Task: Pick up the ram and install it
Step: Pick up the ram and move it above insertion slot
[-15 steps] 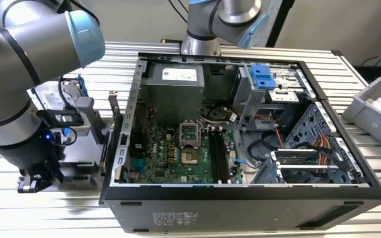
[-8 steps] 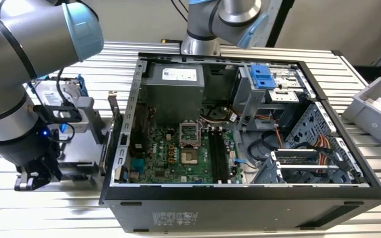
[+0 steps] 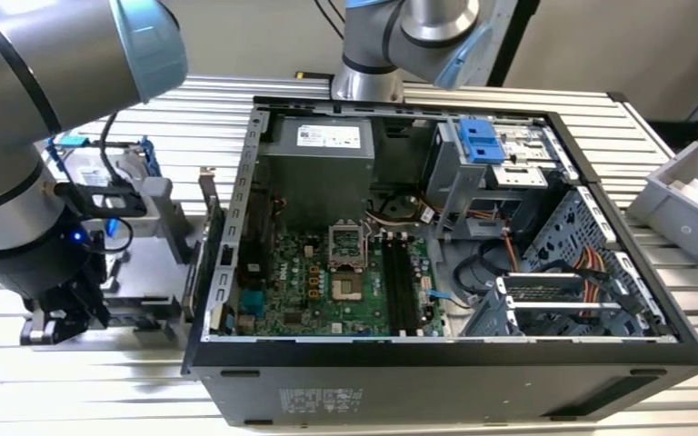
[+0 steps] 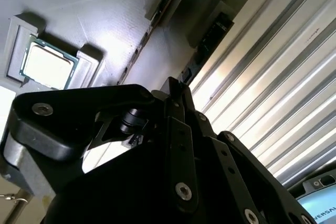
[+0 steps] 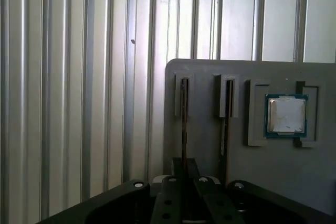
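The ram (image 5: 184, 114) is a thin dark stick standing on edge in a slot of a grey holder (image 5: 210, 72); it is also visible in the second wrist view (image 4: 207, 38). My gripper (image 5: 184, 167) sits at the near end of this stick, its two fingers drawn close together around it, and the stick is still in its slot. In the exterior view the gripper (image 3: 64, 318) is low over the holder (image 3: 143, 263), at that view's left of the open computer case (image 3: 446, 363). The motherboard's long black slots (image 3: 400, 282) lie inside the case.
A second dark stick (image 5: 226, 114) stands in the neighbouring slot. Beside it a square silver chip (image 5: 286, 115) rests in its pocket. The holder lies on a ribbed metal table (image 5: 63, 77). A grey bin (image 3: 689, 200) stands at the exterior view's right.
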`<state>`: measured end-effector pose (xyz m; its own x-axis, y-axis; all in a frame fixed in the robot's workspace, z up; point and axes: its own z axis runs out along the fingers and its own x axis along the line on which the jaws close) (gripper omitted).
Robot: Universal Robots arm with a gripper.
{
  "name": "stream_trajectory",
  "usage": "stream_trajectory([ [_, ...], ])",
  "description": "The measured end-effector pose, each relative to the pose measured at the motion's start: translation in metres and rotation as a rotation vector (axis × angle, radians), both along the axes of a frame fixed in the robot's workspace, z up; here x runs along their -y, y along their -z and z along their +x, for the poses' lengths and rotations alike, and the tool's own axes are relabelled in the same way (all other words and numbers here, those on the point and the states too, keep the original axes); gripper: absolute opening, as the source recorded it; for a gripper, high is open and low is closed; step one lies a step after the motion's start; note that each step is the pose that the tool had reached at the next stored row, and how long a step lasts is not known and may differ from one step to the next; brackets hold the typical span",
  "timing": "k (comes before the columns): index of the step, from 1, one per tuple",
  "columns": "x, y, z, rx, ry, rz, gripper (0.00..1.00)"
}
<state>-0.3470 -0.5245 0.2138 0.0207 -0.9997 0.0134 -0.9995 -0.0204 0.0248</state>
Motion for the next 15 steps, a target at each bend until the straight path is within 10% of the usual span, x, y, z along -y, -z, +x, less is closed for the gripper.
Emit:
stream_trajectory([
  [15, 0.0000, -0.0090, 0.0001, 0.0007, 0.000, 0.0003, 0.00],
])
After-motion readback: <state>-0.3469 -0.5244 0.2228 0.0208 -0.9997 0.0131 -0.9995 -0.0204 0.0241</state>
